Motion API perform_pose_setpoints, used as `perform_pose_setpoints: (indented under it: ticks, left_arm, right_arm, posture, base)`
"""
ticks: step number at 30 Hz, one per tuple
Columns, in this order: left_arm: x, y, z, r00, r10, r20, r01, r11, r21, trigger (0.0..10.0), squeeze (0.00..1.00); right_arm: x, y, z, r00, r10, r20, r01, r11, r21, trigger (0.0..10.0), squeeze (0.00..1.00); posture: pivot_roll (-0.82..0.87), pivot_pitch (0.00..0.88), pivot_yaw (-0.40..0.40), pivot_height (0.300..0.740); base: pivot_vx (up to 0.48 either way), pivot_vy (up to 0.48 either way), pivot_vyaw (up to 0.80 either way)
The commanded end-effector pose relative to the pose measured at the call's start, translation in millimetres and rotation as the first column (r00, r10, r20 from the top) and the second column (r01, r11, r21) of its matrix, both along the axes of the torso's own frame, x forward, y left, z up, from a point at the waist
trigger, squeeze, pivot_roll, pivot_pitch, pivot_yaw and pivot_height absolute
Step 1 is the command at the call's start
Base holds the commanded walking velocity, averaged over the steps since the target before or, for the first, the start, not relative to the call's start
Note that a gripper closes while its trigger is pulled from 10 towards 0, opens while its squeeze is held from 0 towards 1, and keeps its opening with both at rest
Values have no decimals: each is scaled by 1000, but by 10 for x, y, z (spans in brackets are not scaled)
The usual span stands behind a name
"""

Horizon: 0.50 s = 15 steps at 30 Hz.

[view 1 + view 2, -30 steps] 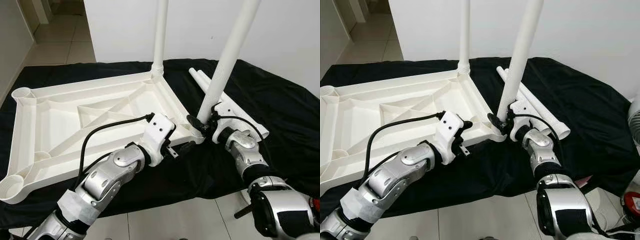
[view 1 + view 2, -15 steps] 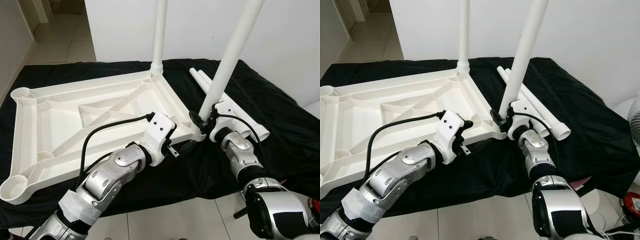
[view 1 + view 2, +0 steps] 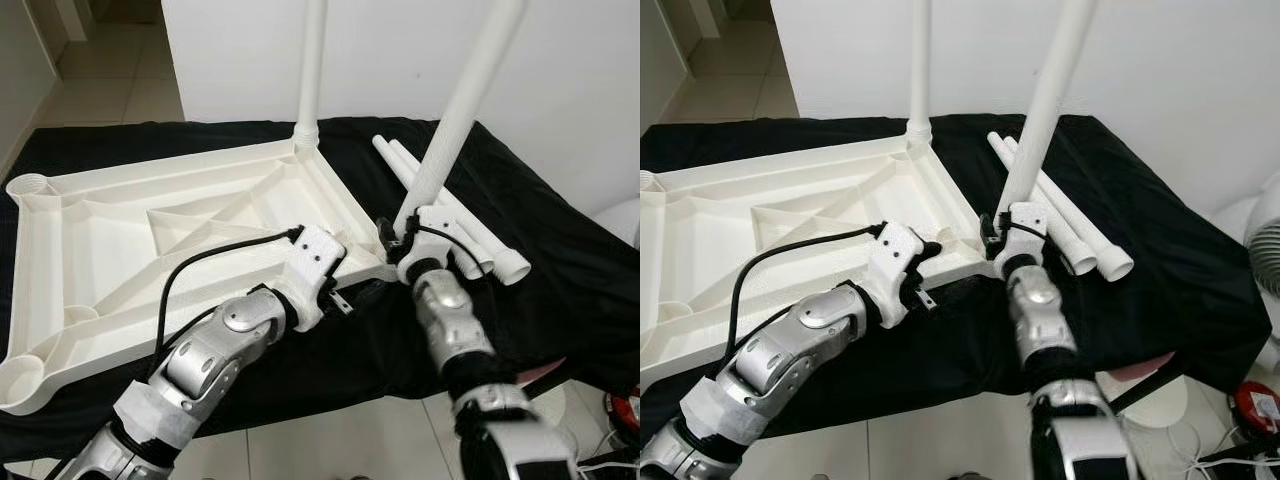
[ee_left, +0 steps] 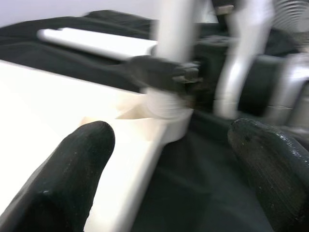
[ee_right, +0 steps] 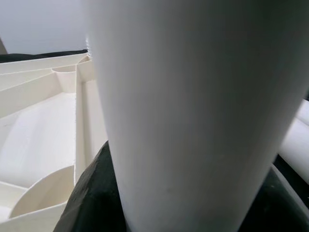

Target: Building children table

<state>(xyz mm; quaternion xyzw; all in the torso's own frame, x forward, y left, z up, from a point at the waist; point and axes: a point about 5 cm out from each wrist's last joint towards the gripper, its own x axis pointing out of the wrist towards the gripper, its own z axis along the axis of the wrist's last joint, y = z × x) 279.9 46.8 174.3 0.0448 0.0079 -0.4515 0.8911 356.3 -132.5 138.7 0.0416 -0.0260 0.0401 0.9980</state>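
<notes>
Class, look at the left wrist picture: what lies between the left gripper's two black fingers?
Between the left gripper's fingers lies the tabletop's near corner, its edge over black cloth; beyond it, the leg meets the socket.

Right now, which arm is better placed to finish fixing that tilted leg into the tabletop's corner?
The right: its pincer already grips the tilted leg at the corner socket. The left pincer is open beside the tabletop.

A white wall (image 3: 400, 60) rises behind the black cloth (image 3: 560, 270) (pale floor tiles (image 3: 110, 95) around).
</notes>
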Motion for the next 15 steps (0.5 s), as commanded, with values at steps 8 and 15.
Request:
perform_pose_setpoints:
  ticks: [8,15]
  left_arm:
    - [69,82,38,998,-53,25,53,998,18,10000,0]
    - [106,143,42,999,-39,33,38,999,27,10000,0]
  right_arm:
    - [-326,256,-127,995,-34,-93,44,993,112,10000,0]
    - [-413,203,-93,994,-42,-96,52,993,101,10000,612]
  posture:
    - [21,37,-71,740]
    - [16,31,-69,740]
  base:
    - [0,0,0]
    - [0,0,0]
